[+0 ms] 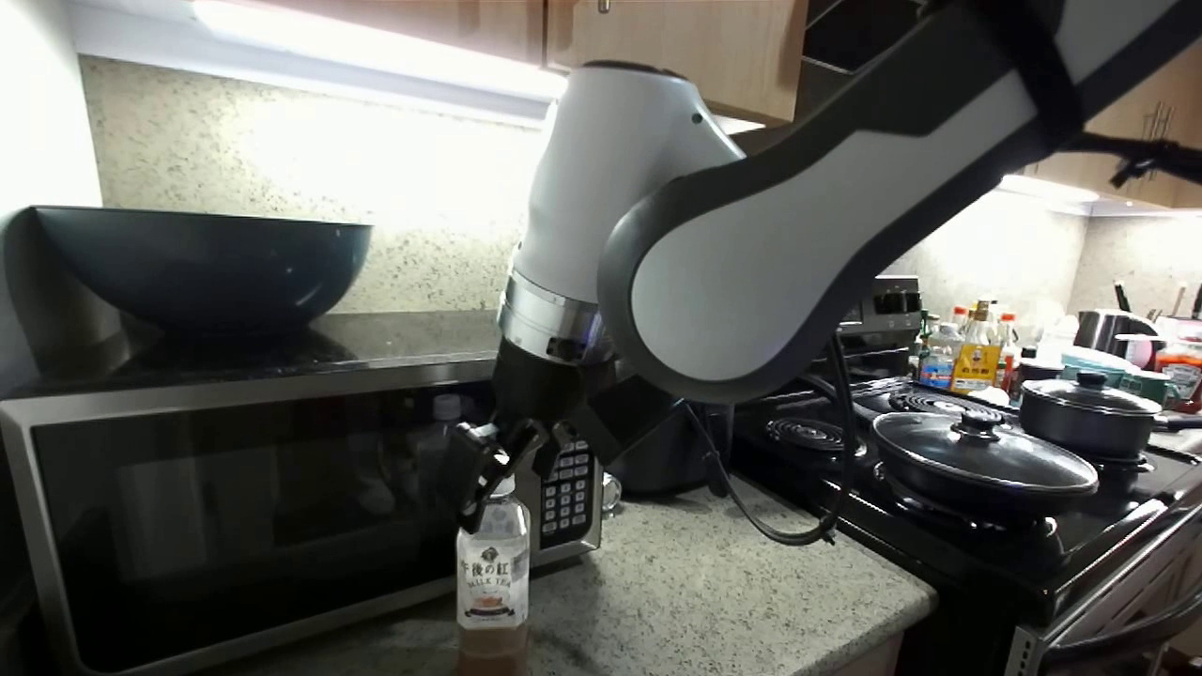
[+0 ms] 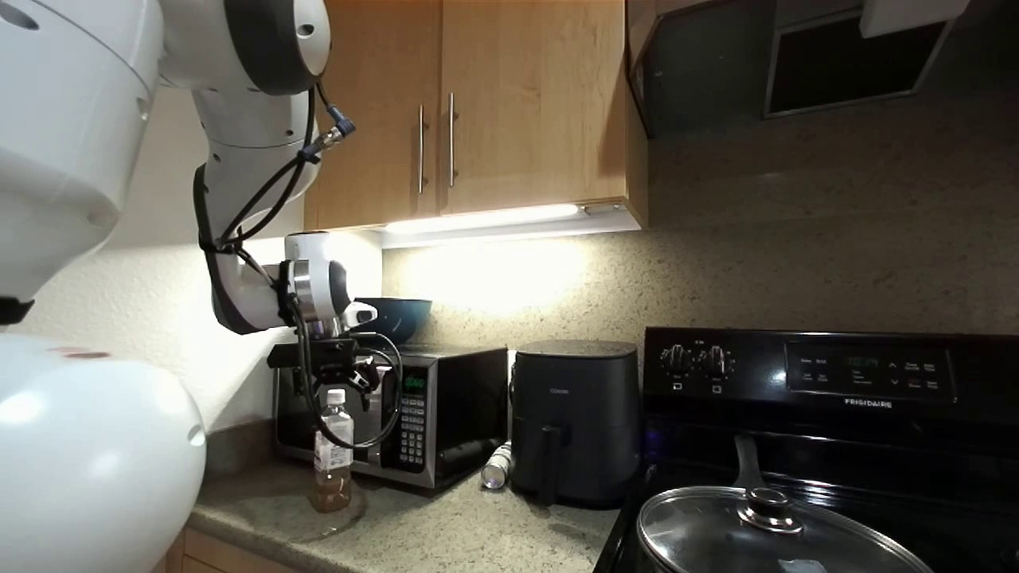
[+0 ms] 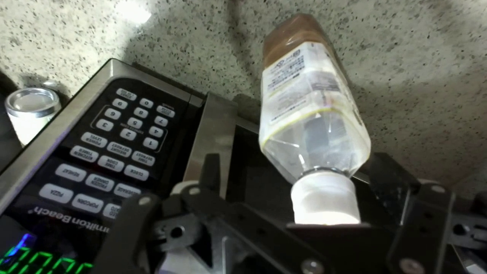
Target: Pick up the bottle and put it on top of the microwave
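The bottle (image 1: 493, 575) stands upright on the counter in front of the microwave (image 1: 244, 507). It has a white cap, a white label and amber-brown liquid at the bottom. It also shows in an exterior view (image 2: 332, 465) and in the wrist view (image 3: 310, 102). My gripper (image 3: 300, 171) is open, with its fingers on either side of the cap and upper bottle, and visible gaps on both sides. It points down from above in both exterior views (image 1: 509, 469) (image 2: 340, 383). The microwave's keypad shows in the wrist view (image 3: 121, 140) and in an exterior view (image 2: 412, 430).
A large dark blue bowl (image 1: 202, 268) sits on the microwave's top. A black air fryer (image 2: 575, 430) stands beside the microwave, with a small can (image 2: 495, 469) between them. A stove with a lidded pan (image 1: 981, 465) is farther along. Wooden cabinets (image 2: 533, 103) hang above.
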Available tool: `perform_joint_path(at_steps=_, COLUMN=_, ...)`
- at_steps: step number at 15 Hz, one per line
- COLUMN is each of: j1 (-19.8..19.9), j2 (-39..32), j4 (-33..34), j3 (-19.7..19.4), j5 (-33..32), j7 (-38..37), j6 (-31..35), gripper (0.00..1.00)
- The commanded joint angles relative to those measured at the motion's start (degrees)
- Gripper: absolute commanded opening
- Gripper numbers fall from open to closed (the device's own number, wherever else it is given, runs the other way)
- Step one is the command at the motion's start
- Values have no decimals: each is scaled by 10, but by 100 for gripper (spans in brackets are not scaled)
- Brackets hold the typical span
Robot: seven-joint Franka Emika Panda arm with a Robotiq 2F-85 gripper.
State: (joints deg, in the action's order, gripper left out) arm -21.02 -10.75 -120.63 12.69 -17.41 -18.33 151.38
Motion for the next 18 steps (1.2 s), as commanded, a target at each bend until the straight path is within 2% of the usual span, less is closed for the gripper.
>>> perform_joint_path(at_steps=1, j1=5, j2=-4, j4=2, j3=9, j5=30, j7=27, j6=9, gripper=100)
perform_joint_path(at_steps=4, j1=5, j2=-6, j4=2, j3=12, j5=42, j7=36, j6=9, gripper=98)
perform_joint_path(at_steps=5, j1=6, j2=-7, j4=2, j3=13, j5=46, j7=39, j6=12, gripper=74)
perform_joint_path(at_steps=6, j1=6, j2=-6, j4=2, j3=14, j5=49, j7=43, j6=15, gripper=74)
perform_joint_path(at_steps=11, j1=8, j2=-4, j4=-3, j3=12, j5=51, j7=64, j6=30, gripper=41)
perform_joint_path(at_steps=16, j1=8, j2=1, j4=-2, j3=7, j5=43, j7=61, j6=54, gripper=14)
perform_joint_path(at_steps=18, j1=7, j2=4, j4=-4, j3=5, j5=38, j7=56, j6=55, gripper=13)
